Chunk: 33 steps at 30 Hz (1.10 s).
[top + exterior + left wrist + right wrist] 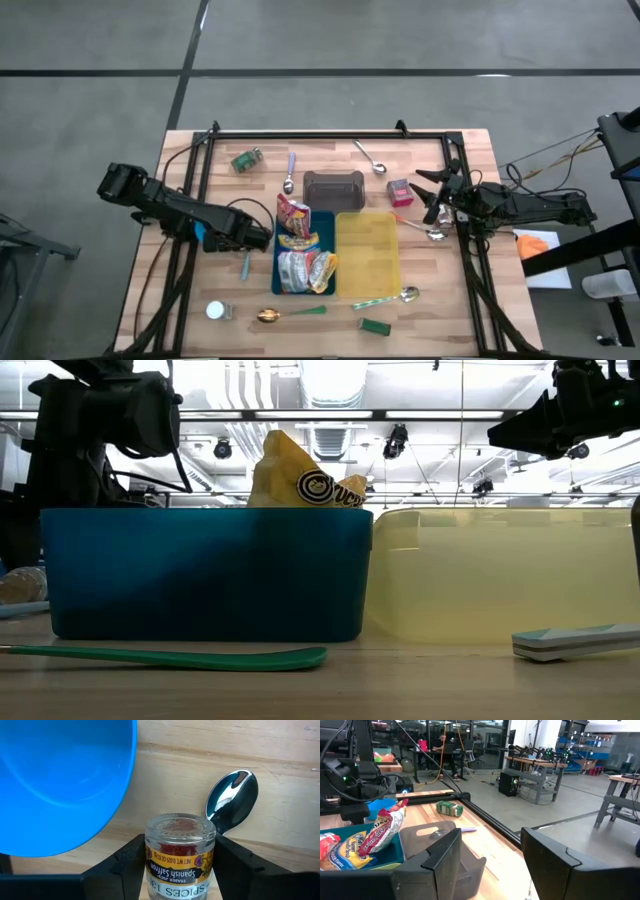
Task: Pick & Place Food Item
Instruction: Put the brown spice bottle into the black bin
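Observation:
My left gripper (247, 236) points down at the left of the blue bin (300, 262) and is shut on a small glass saffron jar (180, 851) with a yellow label. Under it are a blue bowl (60, 780) and a metal spoon (232, 802) lying on the wood. Several snack bags (300, 255) lie in the blue bin, and one yellow bag (300, 485) sticks up over its rim. My right gripper (428, 190) hangs level at the table's right edge, open, with nothing between its fingers (445, 857). My left gripper pinches the saffron jar by its two opposite sides (150, 860) between the two fingers, at the labelled middle. The fingers come from above, pointing down, and lie across the jar. Whether the jar touches the table, I cannot tell.
A yellow bin (368, 255) stands right of the blue one, with a grey container (334, 188) behind them. Around them lie a green spice jar (247, 160), a pink packet (399, 190), several spoons, a white-lidded jar (217, 311) and a small green box (375, 325).

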Available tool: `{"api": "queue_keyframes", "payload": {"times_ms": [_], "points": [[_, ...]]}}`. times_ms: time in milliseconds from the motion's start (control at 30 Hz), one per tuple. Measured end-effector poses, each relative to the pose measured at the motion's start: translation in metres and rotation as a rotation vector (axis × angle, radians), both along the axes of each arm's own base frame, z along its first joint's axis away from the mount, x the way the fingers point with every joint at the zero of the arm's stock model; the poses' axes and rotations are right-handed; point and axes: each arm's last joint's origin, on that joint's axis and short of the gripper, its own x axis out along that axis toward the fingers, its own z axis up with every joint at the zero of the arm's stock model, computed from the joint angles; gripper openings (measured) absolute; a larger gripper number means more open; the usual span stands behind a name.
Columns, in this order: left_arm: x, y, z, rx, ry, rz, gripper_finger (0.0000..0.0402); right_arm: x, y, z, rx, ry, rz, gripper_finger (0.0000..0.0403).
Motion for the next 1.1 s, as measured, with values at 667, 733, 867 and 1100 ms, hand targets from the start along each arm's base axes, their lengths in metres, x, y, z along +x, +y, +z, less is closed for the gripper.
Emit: {"api": "queue_keyframes", "payload": {"times_ms": [667, 733, 867, 1100], "points": [[0.0021, 0.0003, 0.0002, 0.017, -0.024, -0.026, 0.0187, 0.0000, 0.0000, 0.0000, 0.000, 0.000, 0.000, 0.0199], [0.0022, 0.0003, 0.0002, 0.017, -0.024, -0.025, 0.0187, 0.0000, 0.0000, 0.0000, 0.000, 0.000, 0.000, 0.0199], [0.0021, 0.0003, 0.0002, 0.018, -0.024, -0.025, 0.0187, 0.0000, 0.0000, 0.0000, 0.000, 0.000, 0.000, 0.0199], [0.0020, 0.0003, 0.0008, 0.016, -0.027, -0.036, 0.0187, 0.0000, 0.0000, 0.0000, 0.000, 0.000, 0.000, 0.0199]]}}
